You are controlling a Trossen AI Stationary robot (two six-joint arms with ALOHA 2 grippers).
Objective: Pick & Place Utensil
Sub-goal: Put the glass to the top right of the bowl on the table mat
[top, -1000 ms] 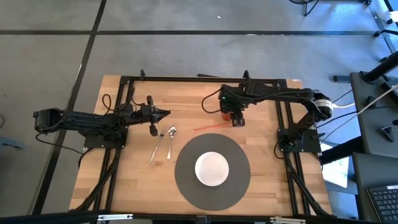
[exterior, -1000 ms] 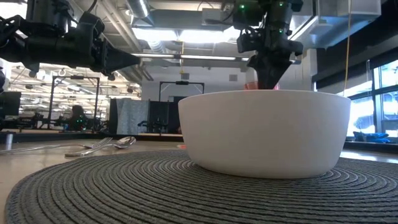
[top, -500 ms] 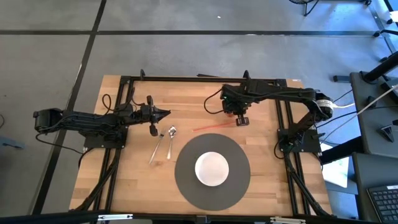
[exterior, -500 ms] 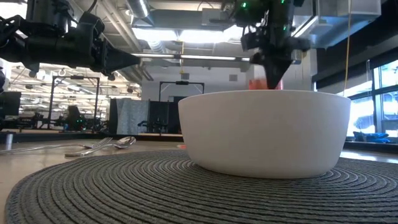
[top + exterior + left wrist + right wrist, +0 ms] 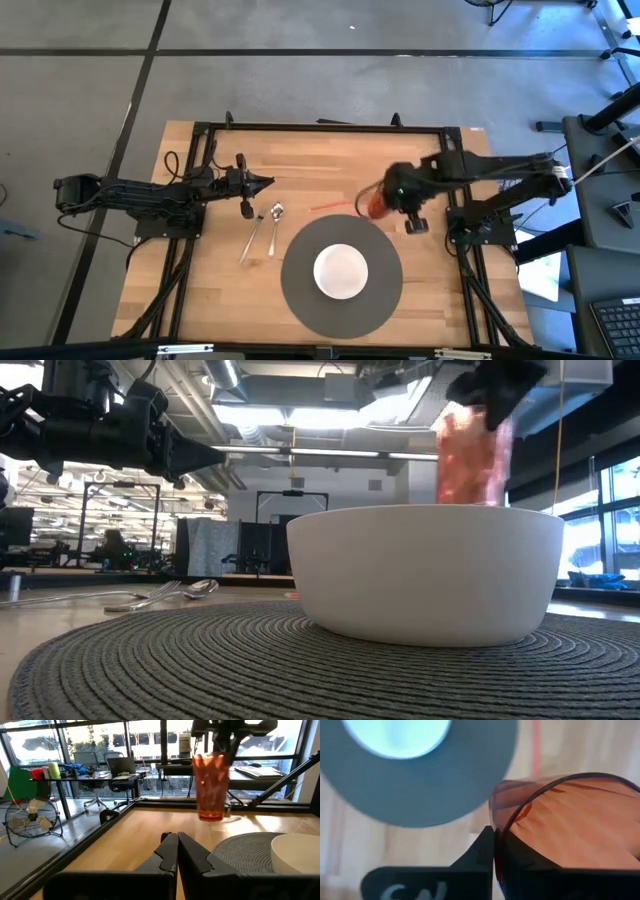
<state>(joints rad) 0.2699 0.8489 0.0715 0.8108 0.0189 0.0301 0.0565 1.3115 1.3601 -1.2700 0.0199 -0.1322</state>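
A fork [image 5: 252,238] and a spoon [image 5: 275,224] lie flat on the wooden table, left of a round dark placemat [image 5: 300,300] that bears a white bowl [image 5: 341,271]. My left gripper [image 5: 266,182] hovers shut just beyond them, its fingers [image 5: 176,854] closed on nothing. My right gripper [image 5: 388,198] is shut on a red see-through cup [image 5: 372,206], held in the air beyond the placemat's far edge. The cup also shows in the left wrist view [image 5: 211,785] and behind the bowl in the low view [image 5: 472,455]. My right gripper grips the cup's wall at the rim [image 5: 499,827], with one finger [image 5: 481,851] outside and the other inside, seen through the red wall. The fingers come from above. The cup hangs below them nearly upright, lifted clear of the table [image 5: 210,816].
A thin red stick [image 5: 330,205] lies on the wood between the cup and the spoon. Black frame rails [image 5: 320,126] run along the table's far and side edges. Bare wood lies at the far middle [image 5: 310,160].
My right gripper has lifted the red cup off the table's far middle. It has carried the cup up and toward the near edge, closer to the placemat, while its arm swung out toward the right edge. The left arm has kept still.
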